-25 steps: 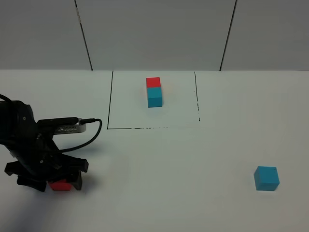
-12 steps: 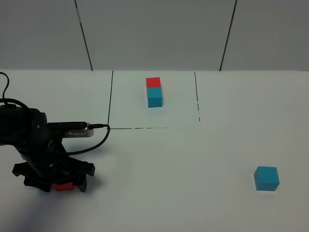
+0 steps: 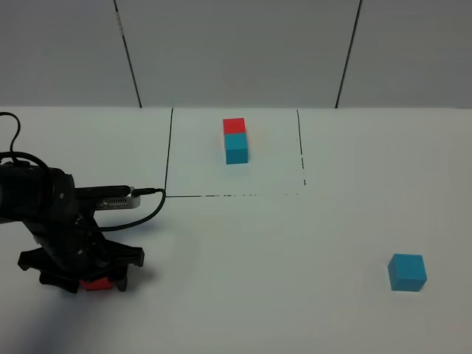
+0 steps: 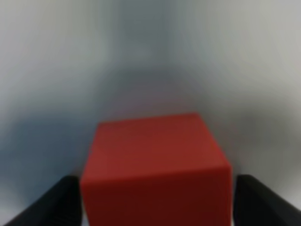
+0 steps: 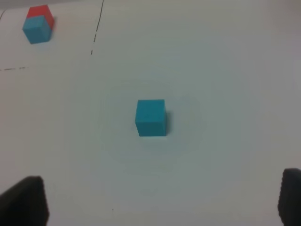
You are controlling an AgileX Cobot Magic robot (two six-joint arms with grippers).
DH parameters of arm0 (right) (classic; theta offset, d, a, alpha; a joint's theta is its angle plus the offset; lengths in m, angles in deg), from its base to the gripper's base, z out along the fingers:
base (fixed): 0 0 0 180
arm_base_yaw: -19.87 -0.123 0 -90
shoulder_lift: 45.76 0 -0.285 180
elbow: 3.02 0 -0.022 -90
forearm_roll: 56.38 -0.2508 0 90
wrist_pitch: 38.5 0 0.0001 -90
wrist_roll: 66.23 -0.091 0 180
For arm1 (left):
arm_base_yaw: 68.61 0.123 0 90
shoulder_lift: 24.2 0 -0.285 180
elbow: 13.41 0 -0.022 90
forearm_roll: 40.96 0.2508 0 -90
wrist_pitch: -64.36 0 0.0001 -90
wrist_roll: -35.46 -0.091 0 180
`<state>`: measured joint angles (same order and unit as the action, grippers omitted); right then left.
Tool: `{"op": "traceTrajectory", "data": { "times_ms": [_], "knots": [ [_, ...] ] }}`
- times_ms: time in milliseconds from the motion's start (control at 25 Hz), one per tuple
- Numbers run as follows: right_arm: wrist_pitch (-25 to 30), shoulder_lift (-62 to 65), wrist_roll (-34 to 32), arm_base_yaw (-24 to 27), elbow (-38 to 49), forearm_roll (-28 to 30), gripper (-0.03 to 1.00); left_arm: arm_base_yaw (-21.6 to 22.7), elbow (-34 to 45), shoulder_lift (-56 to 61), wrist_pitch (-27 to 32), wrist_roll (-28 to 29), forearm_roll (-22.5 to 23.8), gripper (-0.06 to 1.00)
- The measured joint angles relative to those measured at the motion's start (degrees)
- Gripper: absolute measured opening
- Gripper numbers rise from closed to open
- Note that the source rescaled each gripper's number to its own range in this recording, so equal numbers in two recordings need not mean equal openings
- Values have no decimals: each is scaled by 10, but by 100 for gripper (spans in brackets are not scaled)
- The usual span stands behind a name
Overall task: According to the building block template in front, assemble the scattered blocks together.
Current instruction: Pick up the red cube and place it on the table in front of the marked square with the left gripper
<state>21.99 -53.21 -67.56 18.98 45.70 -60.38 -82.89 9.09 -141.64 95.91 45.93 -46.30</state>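
The red cube (image 3: 97, 285) of the scattered blocks sits on the white table at the front left, mostly covered by my left gripper (image 3: 94, 279). In the left wrist view the red cube (image 4: 155, 165) fills the gap, and both black fingers (image 4: 56, 202) are closing in on its sides. The cyan cube (image 3: 407, 272) lies alone at the front right. In the right wrist view that cyan cube (image 5: 151, 117) is ahead of my right gripper (image 5: 157, 200), whose fingertips stand wide apart with nothing between them. The building block template (image 3: 235, 140), red joined to cyan, sits at the back centre.
A thin black drawn outline (image 3: 168, 158) frames the template's area. The left arm's cable (image 3: 140, 203) loops over the table beside that outline. A panelled grey wall (image 3: 236, 51) rises behind the table's far edge.
My left gripper has shifted slightly right and settled lower over the red cube, and its fingers have drawn in towards the cube's sides. The cyan cube and the template have not moved.
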Motion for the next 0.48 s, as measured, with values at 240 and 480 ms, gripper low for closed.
{"op": "traceTrajectory", "data": {
  "times_ms": [240, 480],
  "knots": [
    [0, 0, -1, 0, 0, 0, 95, 0, -2, -2, -5, 0, 2, 0],
    [0, 0, -1, 0, 0, 0, 95, 0, -26, -1, 19, -32, 2, 0]
  ]
}}
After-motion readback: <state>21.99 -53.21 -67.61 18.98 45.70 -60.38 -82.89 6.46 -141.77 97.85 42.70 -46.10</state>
